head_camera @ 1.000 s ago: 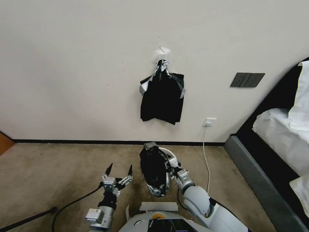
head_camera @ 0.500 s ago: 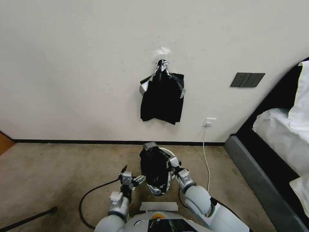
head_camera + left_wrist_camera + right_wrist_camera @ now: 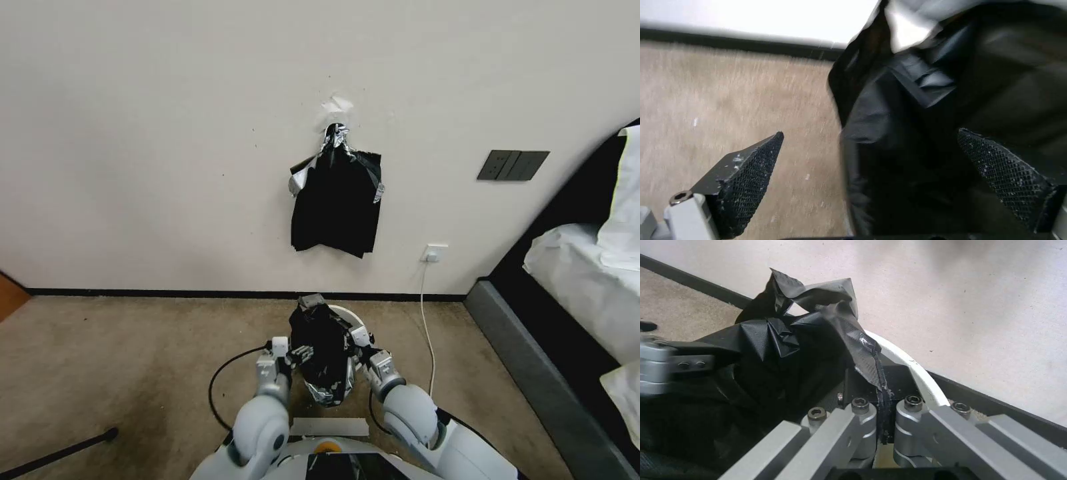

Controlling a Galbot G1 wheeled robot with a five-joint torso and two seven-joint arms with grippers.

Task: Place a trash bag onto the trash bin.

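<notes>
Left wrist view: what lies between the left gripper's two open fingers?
In the left wrist view, the left gripper is open, and the near edge of the trash bag, pinched by the right gripper, hangs between its fingers, with bare carpet behind.

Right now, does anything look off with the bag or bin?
Yes: the trash bag hangs bunched over the trash bin, not spread on its rim. The right pincer pinches one edge; the left pincer is open beside it.

White rounded shoulder shells lead to silver-grey forearms, a black cable (image 3: 227, 380) looping off the left one. Black, cross-hatched wedge fingers (image 3: 751, 173) sit on grey aluminium links (image 3: 849, 436) fastened with hex-socket screws (image 3: 861, 403).
</notes>
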